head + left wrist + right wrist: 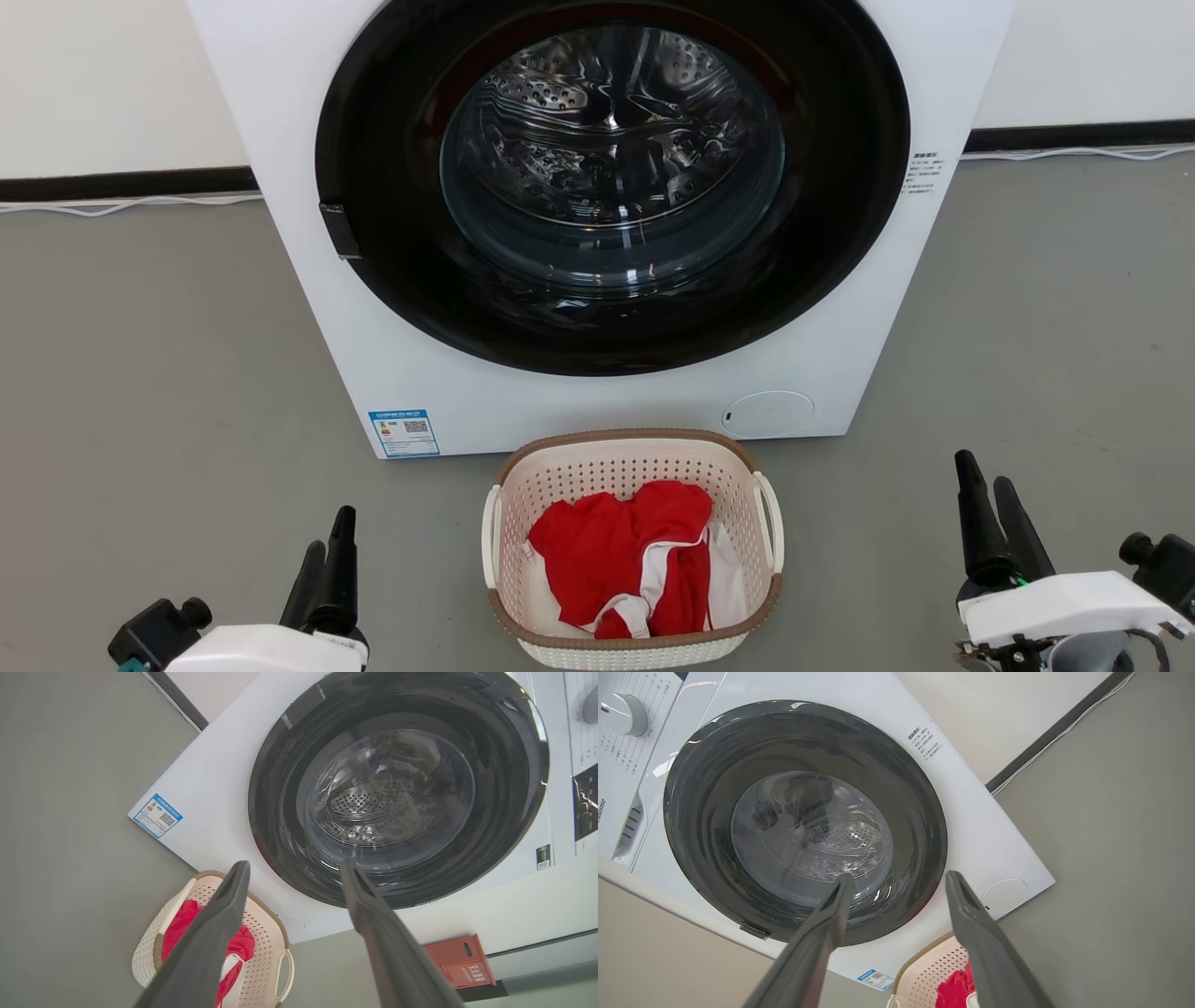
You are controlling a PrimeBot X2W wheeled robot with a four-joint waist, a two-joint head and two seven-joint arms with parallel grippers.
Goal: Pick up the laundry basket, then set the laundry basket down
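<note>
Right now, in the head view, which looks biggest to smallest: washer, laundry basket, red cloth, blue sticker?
1. washer
2. laundry basket
3. red cloth inside it
4. blue sticker, smallest
No two look close.

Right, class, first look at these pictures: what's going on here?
A two-armed robot faces a front-loading washer. The laundry basket sits on the grey floor just in front of it, with red and white clothing inside. The left gripper and right gripper hang open on either side of the basket, touching nothing. The pick-up has not yet begun.
</note>
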